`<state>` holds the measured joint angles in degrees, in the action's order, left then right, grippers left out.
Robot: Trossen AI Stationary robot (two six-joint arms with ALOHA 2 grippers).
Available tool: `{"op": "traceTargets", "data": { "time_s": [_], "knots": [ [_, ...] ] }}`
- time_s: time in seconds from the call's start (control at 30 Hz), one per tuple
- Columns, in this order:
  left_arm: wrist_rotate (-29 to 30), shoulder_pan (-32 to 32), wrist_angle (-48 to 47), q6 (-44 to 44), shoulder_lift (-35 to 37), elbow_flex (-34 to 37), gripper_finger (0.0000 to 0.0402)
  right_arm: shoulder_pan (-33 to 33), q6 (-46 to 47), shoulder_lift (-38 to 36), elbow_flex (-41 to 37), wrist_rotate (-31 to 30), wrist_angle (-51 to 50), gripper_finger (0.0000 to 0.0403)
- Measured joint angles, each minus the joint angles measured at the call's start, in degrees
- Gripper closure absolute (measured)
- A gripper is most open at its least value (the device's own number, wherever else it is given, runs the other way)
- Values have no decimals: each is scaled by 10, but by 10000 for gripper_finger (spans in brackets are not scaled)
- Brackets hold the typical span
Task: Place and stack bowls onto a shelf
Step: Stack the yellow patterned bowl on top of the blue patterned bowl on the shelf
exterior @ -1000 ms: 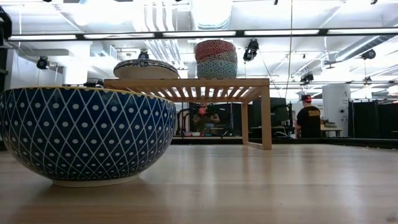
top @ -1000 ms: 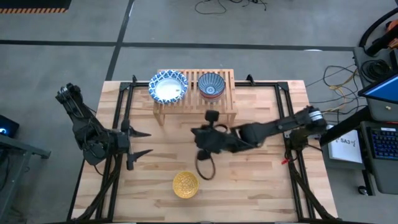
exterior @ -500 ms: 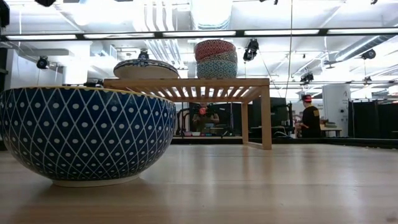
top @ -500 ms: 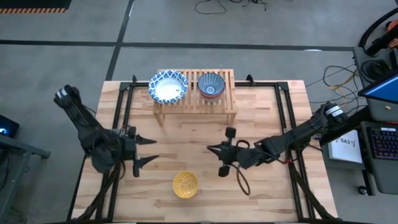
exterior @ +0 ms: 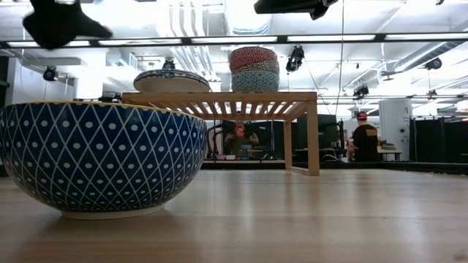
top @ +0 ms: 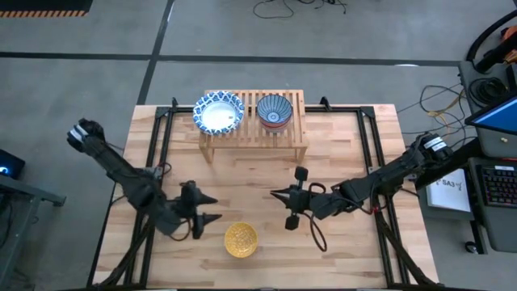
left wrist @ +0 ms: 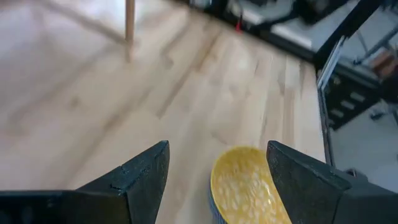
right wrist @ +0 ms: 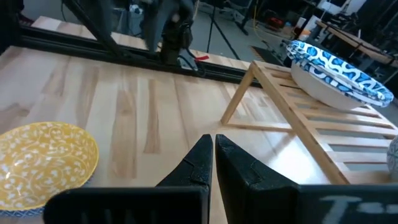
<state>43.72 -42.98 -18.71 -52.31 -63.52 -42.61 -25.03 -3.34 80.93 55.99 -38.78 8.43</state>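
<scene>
Right now the left claw (top: pixel 212 208) is hanging just beside the yellow bowl (top: pixel 241 239), on the near part of the tabletop (top: pixel 339 153), with its fingers spread wide and gripping nothing; in the left wrist view the bowl is lying ahead of the gap, nearer one finger than the other. The right claw (top: pixel 280 208) is waiting over the middle of the tabletop, its fingers pressed nearly together and empty.

On the shelf (top: pixel 300 139) at the far edge, wide white bowls with blue rims (top: pixel 218 112) are sitting at one end, and the small patterned bowls (top: pixel 275 111) are resting beside them as a short stack, as the low view is showing.

Judging from this, the risk is lying in the approach. If the claw is descending off-centre, one finger may be striking the rim and pushing the bowl along the smooth wood, or tipping it, instead of straddling the wall. A pinch on a thin curved rim is likely to be slippery, so the bowl could be swinging or dropping during the carry. At the shelf, setting it down askew on the small stack could be toppling that stack, and the right arm is standing near the path.
</scene>
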Motion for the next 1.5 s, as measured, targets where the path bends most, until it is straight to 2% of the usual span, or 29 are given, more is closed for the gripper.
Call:
{"op": "traceTargets", "data": {
  "time_s": [0.1,0.23,0.53,0.63,0.83,0.97,1.13,1.5],
  "knots": [
    [-72,36,0,-28,-30,0,157,-7,10,0,1,2,-1,394],
    [-135,68,-3,-55,-75,-7,170,-20,9,1,6,2,-2,394],
    [-189,86,-4,-73,-186,-82,177,-40,8,1,9,2,-4,394],
    [-206,86,-40,-68,-230,-127,178,-41,11,1,9,2,-4,394],
    [-204,87,-223,-78,-317,-234,178,-41,19,1,9,2,-4,394],
    [-203,87,-288,-76,-370,-288,178,-42,20,1,9,2,-4,394],
    [-189,87,-308,-56,-399,-325,178,-44,20,1,9,2,-4,394],
    [-203,87,-299,-60,-399,-311,209,-44,19,1,9,2,-4,394]
  ]
}}
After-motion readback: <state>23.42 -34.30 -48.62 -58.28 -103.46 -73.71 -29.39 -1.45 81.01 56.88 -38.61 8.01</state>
